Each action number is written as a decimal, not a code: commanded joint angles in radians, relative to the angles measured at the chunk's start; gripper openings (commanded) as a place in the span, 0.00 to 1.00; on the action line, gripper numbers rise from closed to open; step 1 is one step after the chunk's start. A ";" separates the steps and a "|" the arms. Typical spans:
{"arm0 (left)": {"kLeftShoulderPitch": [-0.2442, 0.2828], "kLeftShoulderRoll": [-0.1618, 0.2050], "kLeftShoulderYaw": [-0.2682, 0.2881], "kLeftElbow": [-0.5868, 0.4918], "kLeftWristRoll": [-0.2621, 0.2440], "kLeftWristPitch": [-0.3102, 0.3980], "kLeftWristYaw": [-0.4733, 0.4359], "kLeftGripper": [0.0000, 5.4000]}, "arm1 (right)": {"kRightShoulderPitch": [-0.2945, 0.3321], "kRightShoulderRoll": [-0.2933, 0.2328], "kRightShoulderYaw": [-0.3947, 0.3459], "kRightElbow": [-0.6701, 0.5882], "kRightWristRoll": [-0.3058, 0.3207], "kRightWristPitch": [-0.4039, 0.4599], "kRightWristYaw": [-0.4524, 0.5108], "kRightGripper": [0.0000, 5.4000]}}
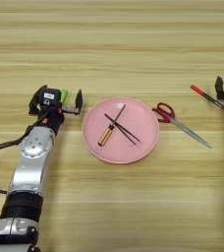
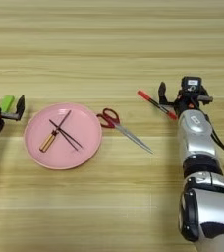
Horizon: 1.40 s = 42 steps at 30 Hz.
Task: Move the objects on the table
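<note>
A screwdriver (image 1: 106,134) with an amber handle and thin black tweezers (image 1: 123,129) lie crossed inside the pink plate (image 1: 146,142) at the table's middle. A black pen (image 2: 156,104) with red ends lies slanted on the wood at the right. My right gripper (image 2: 182,96) stands open right at the pen's near red end, its left finger (image 2: 161,92) just beside the shaft. My left gripper (image 1: 58,97) is open to the left of the plate, its right finger (image 1: 78,101) close to the rim. A small green thing (image 1: 64,94) shows between the left fingers.
Red-handled scissors (image 1: 166,112) lie just right of the plate, blades pointing toward the near right. Bare wooden table (image 1: 114,44) stretches beyond the plate and in front of it. A black cable runs off the left arm.
</note>
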 commanded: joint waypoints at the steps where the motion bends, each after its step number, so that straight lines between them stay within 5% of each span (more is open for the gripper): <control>1: -0.017 -0.001 0.009 0.014 -0.001 -0.015 0.006 0.99 | -0.042 -0.030 -0.014 0.065 0.034 -0.028 0.078 1.00; 15: -0.015 -0.005 0.012 0.021 0.001 -0.021 0.005 0.99 | -0.047 -0.092 0.005 0.205 0.033 -0.151 0.253 1.00; 42: -0.013 -0.009 0.013 0.019 0.001 -0.027 0.011 0.99 | -0.014 -0.115 0.071 0.287 -0.026 -0.166 0.338 1.00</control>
